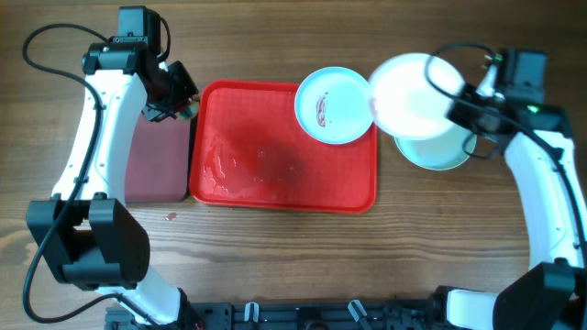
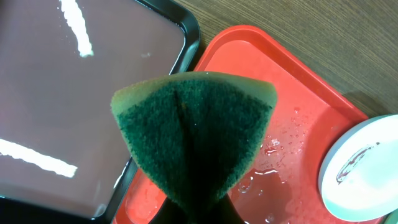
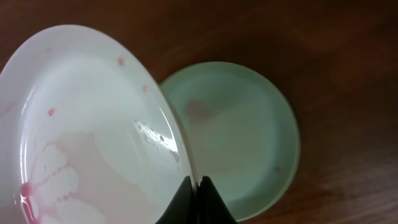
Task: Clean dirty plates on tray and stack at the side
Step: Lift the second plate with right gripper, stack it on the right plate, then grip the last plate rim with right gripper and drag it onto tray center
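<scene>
Red glossy plastic, seen from overhead: the tray, rectangular, round-cornered and raised-rimmed, flat on the wood-grain bench, with wet patches across its floor. At its far corner on the right arm's side, overlapping the rim, the smeared plate, round, shallow and pale, with a red mark at centre. Off the tray on that side, the held plate, raised and tilted, pinched at its edge by the right gripper. Beneath it and partly hidden, the bench plate, pale mint, flat on the wood. Just beside the tray's other end, a smaller glossy maroon tray. Above the seam between the two, the left gripper, with something green in it.

From the left wrist: closed tight on a sponge, folded into a fan (coarse dark-green scouring face outward, yellow foam along the upper edge). Behind it, the maroon tray's smooth floor and black rim. Then the red tray's corner, with beads and a small pool of water. At lower right, part of the smeared plate.

From the right wrist: black, narrowed to a thin wedge on the rim of the held plate, glossy white and tilted, with pink watery streaks and a few red specks on its face. Just beyond, the bench plate, smooth, with a faint pinkish blotch, on dark wood.
</scene>
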Robot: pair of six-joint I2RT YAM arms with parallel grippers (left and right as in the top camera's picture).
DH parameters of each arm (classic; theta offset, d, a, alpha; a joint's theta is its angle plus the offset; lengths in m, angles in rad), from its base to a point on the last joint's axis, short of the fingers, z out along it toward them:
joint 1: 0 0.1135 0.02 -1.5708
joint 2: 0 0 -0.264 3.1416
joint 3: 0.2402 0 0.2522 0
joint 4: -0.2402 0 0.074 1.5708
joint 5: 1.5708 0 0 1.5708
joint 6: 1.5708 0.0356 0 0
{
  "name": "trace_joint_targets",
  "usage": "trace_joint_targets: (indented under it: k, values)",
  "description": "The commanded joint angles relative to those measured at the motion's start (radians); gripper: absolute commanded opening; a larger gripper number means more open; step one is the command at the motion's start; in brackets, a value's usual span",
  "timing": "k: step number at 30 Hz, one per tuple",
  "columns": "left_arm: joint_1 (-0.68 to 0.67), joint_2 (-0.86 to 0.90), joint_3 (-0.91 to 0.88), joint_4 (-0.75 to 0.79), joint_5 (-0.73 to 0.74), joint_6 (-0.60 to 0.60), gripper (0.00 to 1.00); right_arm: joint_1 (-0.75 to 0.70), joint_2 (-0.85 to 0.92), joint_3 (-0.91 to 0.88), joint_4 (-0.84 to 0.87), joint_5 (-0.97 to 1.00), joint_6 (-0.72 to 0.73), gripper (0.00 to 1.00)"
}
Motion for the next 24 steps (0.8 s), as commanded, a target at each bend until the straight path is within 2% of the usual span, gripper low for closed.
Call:
trace_joint_targets:
  k: [1,5,12,14,16,21,24]
  values:
    - [-0.003,0.006,-0.002,0.002,0.012,0.024,0.04,-0.092,-0.003,-0.094,0.048,-0.013,0.019,0.04]
    - [-0.003,0.006,-0.002,0.002,0.012,0.024,0.04,-0.147,-0.001,-0.203,0.158,-0.008,0.018,0.04]
    - [-0.003,0.006,-0.002,0.002,0.012,0.023,0.04,-0.152,0.052,-0.334,0.317,0.013,0.018,0.05]
    - [-0.003,0.006,-0.002,0.002,0.012,0.023,0.04,-0.152,0.084,-0.336,0.331,0.013,0.017,0.15]
    - [-0.003,0.006,-0.002,0.002,0.012,0.023,0.04,-0.152,0.103,-0.336,0.334,0.012,0.019,0.47]
    - [-0.003,0.006,-0.002,0.002,0.012,0.023,0.04,-0.142,0.089,-0.277,0.297,-0.103,-0.035,0.52]
    - [-0.003,0.006,-0.002,0.003,0.012,0.023,0.04,-0.085,0.061,-0.142,0.193,-0.188,-0.064,0.52]
